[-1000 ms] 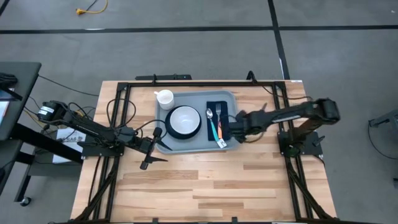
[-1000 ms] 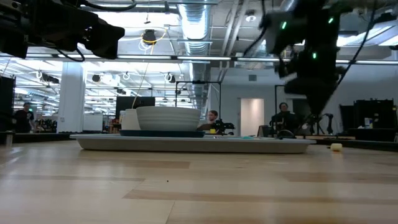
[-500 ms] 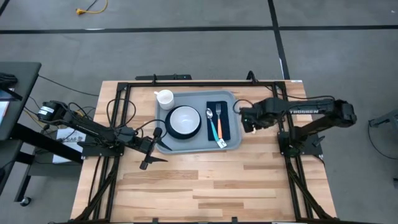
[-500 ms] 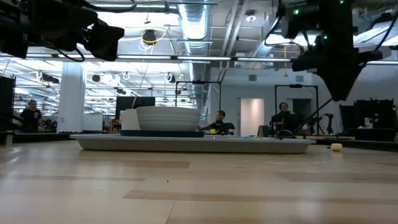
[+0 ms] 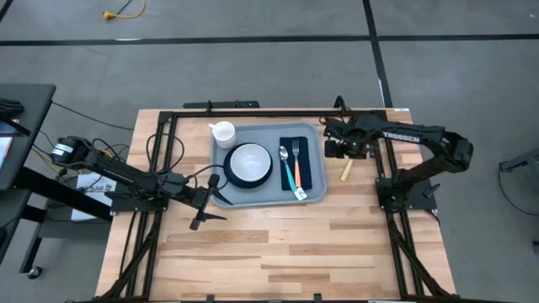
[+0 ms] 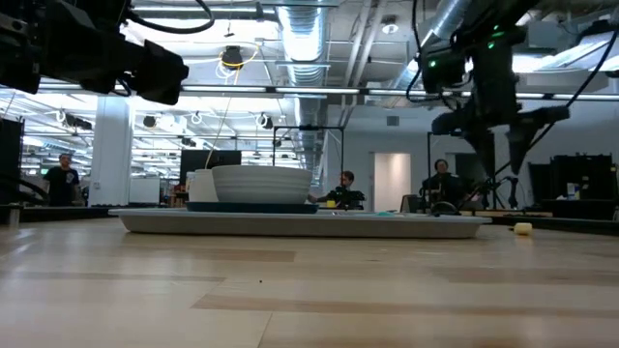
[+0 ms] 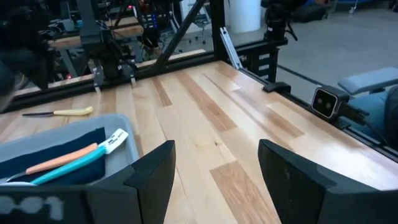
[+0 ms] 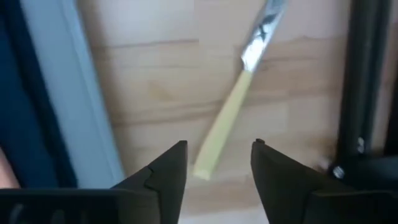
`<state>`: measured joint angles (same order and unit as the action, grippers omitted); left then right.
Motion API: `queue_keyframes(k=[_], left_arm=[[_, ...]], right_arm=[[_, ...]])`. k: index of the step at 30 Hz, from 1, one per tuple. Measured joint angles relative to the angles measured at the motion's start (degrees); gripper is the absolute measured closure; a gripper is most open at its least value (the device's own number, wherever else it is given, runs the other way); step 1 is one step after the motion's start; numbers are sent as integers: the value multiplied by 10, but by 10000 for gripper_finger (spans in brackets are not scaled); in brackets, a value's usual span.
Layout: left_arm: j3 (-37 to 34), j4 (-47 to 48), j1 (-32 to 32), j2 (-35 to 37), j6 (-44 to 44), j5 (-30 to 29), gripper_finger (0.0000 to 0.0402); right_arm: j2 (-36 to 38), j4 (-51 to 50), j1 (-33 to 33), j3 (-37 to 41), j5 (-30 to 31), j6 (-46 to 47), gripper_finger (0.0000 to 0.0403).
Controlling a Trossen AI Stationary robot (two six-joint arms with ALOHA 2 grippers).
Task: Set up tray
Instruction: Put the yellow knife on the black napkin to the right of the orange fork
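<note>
The grey-blue tray lies at the table's far middle. It bears a white bowl on a dark plate, a dark napkin, a teal-handled spoon and an orange-handled fork. A white cup stands at the tray's far left corner. A yellow-handled knife lies flat on the wood to the right of the tray. My right gripper hangs open above the knife's handle, pointing down and clear of it. My left gripper stands open at the tray's near left corner.
Black frame rails run along the table's far edge and down both sides; one rail passes close beside the knife. Bare wood fills the table's near half. People stand in the room beyond the table.
My right gripper has left the tray's right part, gone toward the table's right and far edges and risen a little, rolling as it went. It now hangs over the wood beside the tray, where the knife shows. The things on the tray have kept still.
</note>
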<state>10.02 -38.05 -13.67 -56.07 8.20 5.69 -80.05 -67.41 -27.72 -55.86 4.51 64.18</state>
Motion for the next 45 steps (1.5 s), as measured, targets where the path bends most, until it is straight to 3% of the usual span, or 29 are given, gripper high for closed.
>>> queue_keyframes(k=[7, 14, 26, 34, 38, 43, 45], left_arm=[[0, 1, 0, 0, 0, 0, 182], [0, 1, 0, 0, 2, 0, 182], [0, -2, 0, 0, 6, -16, 182], [0, -4, 0, 0, 7, -19, 182], [0, -5, 0, 0, 8, -19, 182], [0, -5, 0, 0, 8, -19, 182], [0, -5, 0, 0, 8, -19, 182]], right_arm=[[-78, 18, -50, 0, -1, -37, 212], [-121, 84, -74, 47, -31, -72, 231], [-91, 187, -118, 150, -53, -75, 254], [-88, 201, -113, 168, -51, -86, 259], [-88, 211, -91, 169, -33, -101, 284], [-86, 216, -72, 169, -23, -107, 370], [-82, 216, -64, 170, -11, -102, 370]])
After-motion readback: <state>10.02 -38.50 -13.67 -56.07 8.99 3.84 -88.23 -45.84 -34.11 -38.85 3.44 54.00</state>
